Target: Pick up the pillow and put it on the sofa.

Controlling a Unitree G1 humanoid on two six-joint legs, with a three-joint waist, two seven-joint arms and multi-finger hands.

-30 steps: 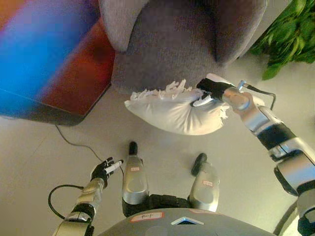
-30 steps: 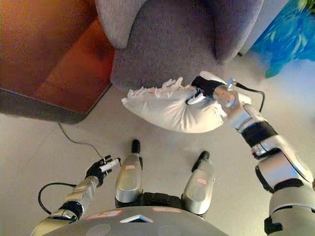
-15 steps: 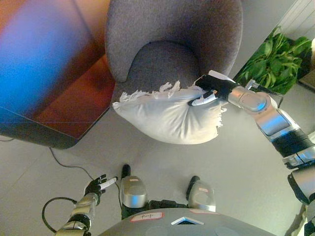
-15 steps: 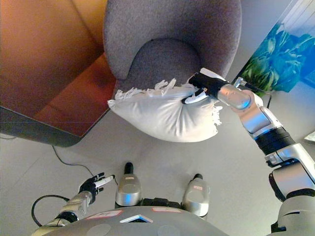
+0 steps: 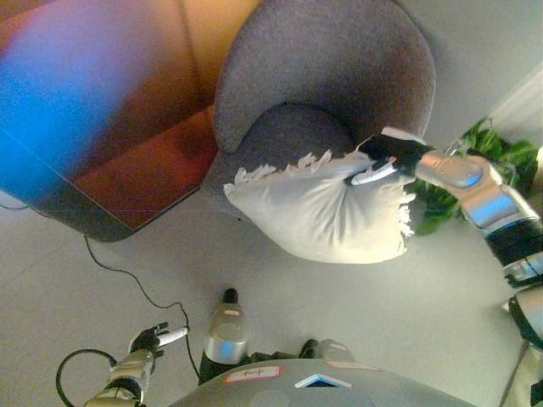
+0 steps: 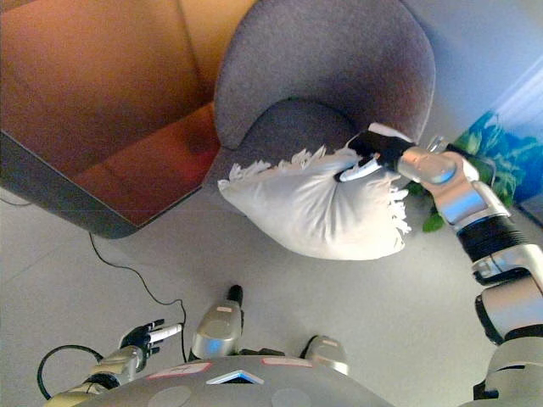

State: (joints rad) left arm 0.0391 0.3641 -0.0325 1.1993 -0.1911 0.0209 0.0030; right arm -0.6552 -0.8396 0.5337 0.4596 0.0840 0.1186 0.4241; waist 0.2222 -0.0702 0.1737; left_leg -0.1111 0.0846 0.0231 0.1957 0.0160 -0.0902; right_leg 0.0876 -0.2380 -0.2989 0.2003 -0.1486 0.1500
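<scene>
Grey floor fills the lower scene, with a thin dark cord trailing across it. At far left stands reddish-brown furniture with a dark edge. Low at the left, the left robot hand hangs idle, fingers loosely spread and empty. A grey rounded sofa sits at centre. No writing can be read. The white fringed pillow hangs in the air before the sofa's seat, its long axis running left to right, fringe along the top edge. The right robot hand is clamped on its upper right corner. A green plant stands at right.
</scene>
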